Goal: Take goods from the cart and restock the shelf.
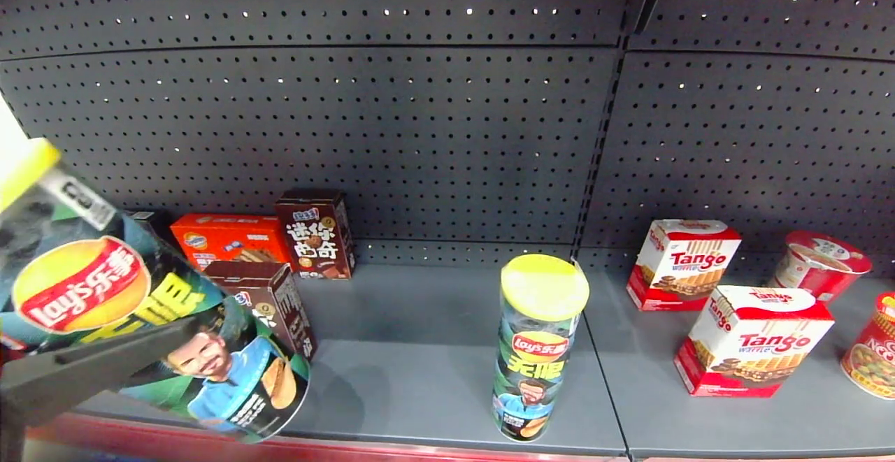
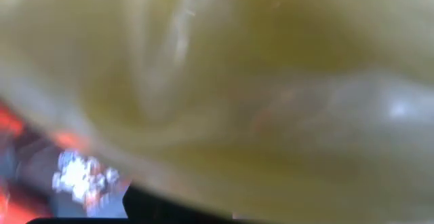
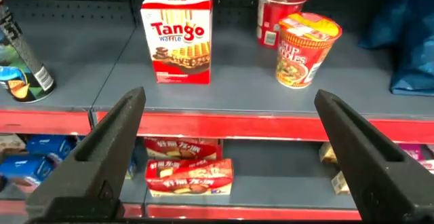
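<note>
Far left first: my left end effector [image 1: 119, 357] is clamped on the held chip can [image 1: 105, 280], one black finger lying across its lower half. The can is tilted hard, with its yellow lid [image 1: 24, 161] up and out to the left and its base down by the shelf's red front lip. Its long axis leans lid-left, base-right, nowhere near upright. In my left wrist view that lid [image 2: 224, 81] is just a yellow blur right against the lens. The relation that matters is that the bare patch of shelf [image 1: 419, 350] lies to the right of the can's base and a bit deeper in. It sits between the front brown box [image 1: 273, 308], which is just behind the can, and the standing chip can [image 1: 542, 347]. I reckon the can has to be stood up before it goes down there. The left arm is obviously the nearer one, since it's the one carrying the can.

Behind that front box are an orange box [image 1: 227, 238] and an upright brown box [image 1: 314, 235], back against the pegboard. Past the divider the shelf holds two wafer boxes [image 1: 685, 263] [image 1: 755, 340], then a red noodle cup [image 1: 821, 263] and another cup [image 1: 874, 354] at the far right. My right end effector [image 3: 228, 95] hangs in front of that section with its fingers wide apart, holding nothing and well apart from the action. From there I also see red packets [image 3: 190, 176] on the shelf below.
</note>
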